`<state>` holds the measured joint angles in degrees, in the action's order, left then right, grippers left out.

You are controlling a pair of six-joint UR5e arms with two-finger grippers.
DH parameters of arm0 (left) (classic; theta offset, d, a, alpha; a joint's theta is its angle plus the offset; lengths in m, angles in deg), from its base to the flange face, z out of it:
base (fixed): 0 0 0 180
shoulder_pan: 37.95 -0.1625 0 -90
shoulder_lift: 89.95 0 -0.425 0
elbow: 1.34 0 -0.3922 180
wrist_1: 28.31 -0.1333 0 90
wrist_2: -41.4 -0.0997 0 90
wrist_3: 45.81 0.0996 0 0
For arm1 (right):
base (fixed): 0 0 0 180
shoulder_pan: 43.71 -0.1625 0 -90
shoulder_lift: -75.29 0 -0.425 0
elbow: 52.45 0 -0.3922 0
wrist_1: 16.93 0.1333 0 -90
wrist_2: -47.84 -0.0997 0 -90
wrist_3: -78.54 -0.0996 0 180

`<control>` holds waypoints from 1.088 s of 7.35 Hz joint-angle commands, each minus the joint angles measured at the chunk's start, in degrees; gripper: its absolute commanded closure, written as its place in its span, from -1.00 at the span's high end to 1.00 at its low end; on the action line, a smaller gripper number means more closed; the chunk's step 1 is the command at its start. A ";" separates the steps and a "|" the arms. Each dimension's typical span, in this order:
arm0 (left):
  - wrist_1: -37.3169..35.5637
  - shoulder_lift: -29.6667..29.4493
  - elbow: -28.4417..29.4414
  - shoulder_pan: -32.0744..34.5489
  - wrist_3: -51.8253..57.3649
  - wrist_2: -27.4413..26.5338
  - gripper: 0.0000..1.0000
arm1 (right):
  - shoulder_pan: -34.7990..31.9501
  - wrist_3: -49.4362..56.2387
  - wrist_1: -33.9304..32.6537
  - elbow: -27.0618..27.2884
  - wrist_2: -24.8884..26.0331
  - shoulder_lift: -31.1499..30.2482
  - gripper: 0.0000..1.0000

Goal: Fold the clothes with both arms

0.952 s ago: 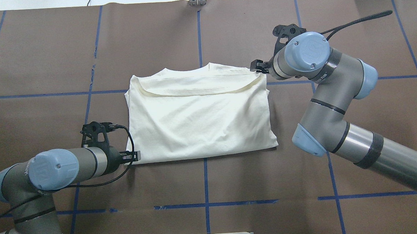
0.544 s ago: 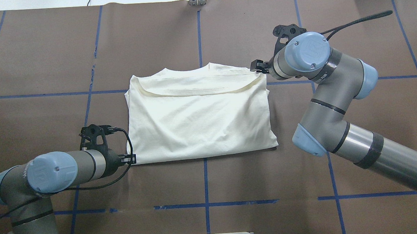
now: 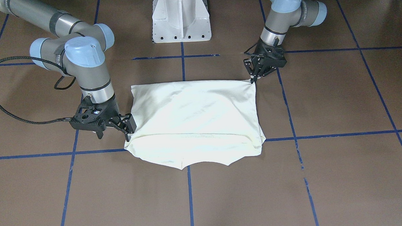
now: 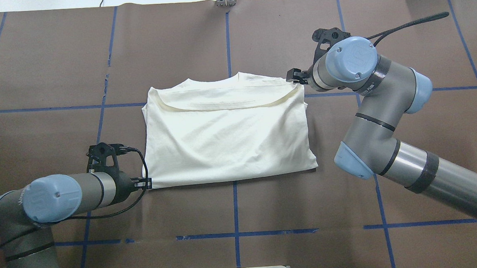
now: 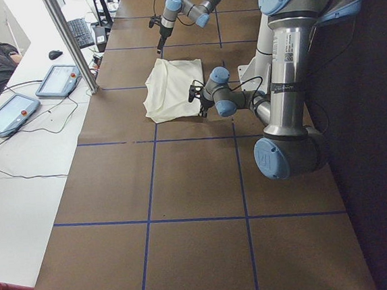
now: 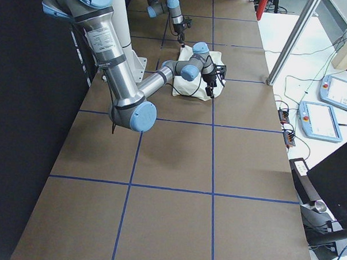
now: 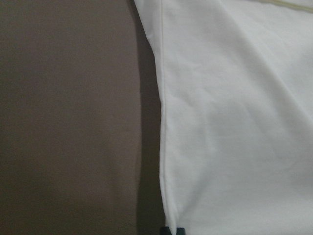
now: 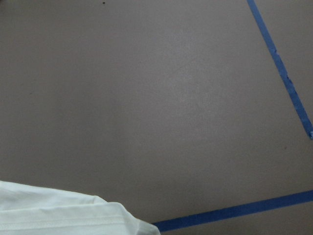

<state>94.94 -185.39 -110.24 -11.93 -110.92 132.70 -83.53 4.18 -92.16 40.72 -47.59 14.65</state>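
The cream-white shirt [image 4: 226, 138] lies folded into a rectangle on the brown table, plain side up, and also shows in the front view [image 3: 194, 116]. No print shows. My left gripper [image 4: 148, 182] is low at the shirt's near-left corner. Its fingertips meet in the front view [image 3: 253, 79], and in the left wrist view [image 7: 173, 231] the shirt's edge [image 7: 164, 147] runs straight into them. My right gripper [image 4: 292, 77] stands open beside the far-right corner, seen also in the front view [image 3: 129, 130]. The right wrist view shows only that corner [image 8: 58, 215], with no fingertips.
The white pedestal base [image 3: 181, 16] stands at the robot's side of the table. Blue tape lines [image 4: 235, 207] grid the brown cover. A metal post [image 5: 69, 40] and control tablets [image 5: 11, 113] stand past the table's far edge.
My left arm has barely moved, its gripper closing on the shirt's near-left corner. The right arm and the shirt's outline look unchanged.
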 commanded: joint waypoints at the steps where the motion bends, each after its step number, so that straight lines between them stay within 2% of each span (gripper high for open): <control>1: -0.11 -3.06 6.81 11.55 12.77 0.28 -1.00 | 0.00 -0.09 0.00 -0.09 0.07 0.00 1.00; 3: -0.03 -18.55 24.77 19.74 17.21 0.19 -1.00 | -0.26 -0.18 0.00 -0.09 0.16 0.00 1.00; 5: 2.24 -34.65 45.34 23.37 18.88 -0.07 -1.00 | -0.53 -0.35 -0.09 0.00 0.07 0.00 1.00; 6: 5.74 -41.08 53.62 23.38 18.80 -0.07 -1.00 | -0.70 -0.44 -0.09 0.00 0.07 0.00 1.00; 7: 8.82 -43.06 57.27 23.47 18.71 -0.07 -1.00 | -0.79 -0.53 -0.09 0.00 0.07 0.09 1.00; 8: 10.42 -42.73 57.31 24.34 18.97 0.10 -0.49 | -0.53 -0.88 -0.09 -0.09 0.07 0.52 1.00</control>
<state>102.57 -226.43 -55.81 11.60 -92.17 132.68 -84.19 3.63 -92.25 40.70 -47.52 14.80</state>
